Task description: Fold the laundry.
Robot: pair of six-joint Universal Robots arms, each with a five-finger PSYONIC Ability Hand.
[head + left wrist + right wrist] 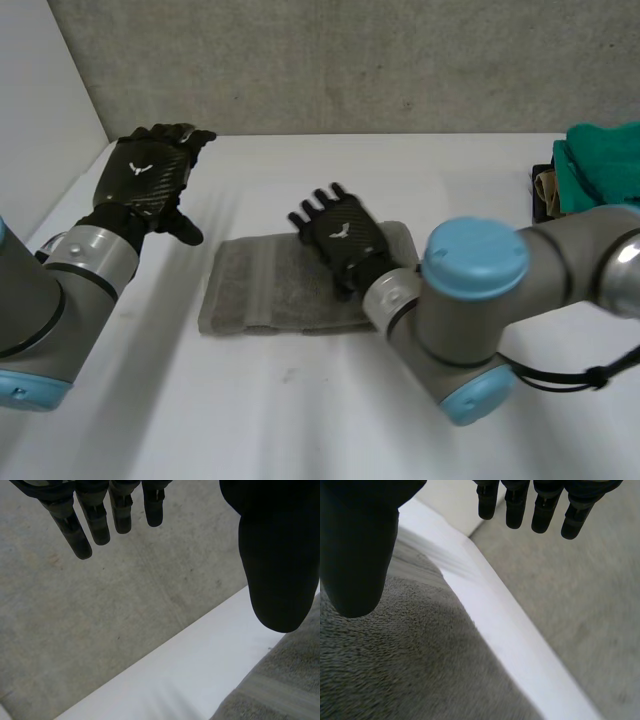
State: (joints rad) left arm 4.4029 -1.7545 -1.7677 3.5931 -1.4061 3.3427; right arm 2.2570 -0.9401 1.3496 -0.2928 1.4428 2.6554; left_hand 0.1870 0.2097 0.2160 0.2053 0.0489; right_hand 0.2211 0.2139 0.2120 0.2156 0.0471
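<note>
A grey towel [270,290] lies folded into a long rectangle in the middle of the white table [300,420]. My right hand [340,238] hovers over the towel's right half, fingers straight and spread, holding nothing. In the right wrist view the fingers [520,510] point past the towel [395,655] to the table's far edge. My left hand [150,175] is raised above the table left of the towel, open and empty. In the left wrist view its straight fingers [95,520] and thumb [275,570] hang above the table, with a towel [280,680] corner under the thumb.
A green cloth pile [605,165] sits at the table's far right edge, beside a dark object [543,195]. A grey wall [350,60] runs behind the table. My right arm [480,300] crosses the table's right side.
</note>
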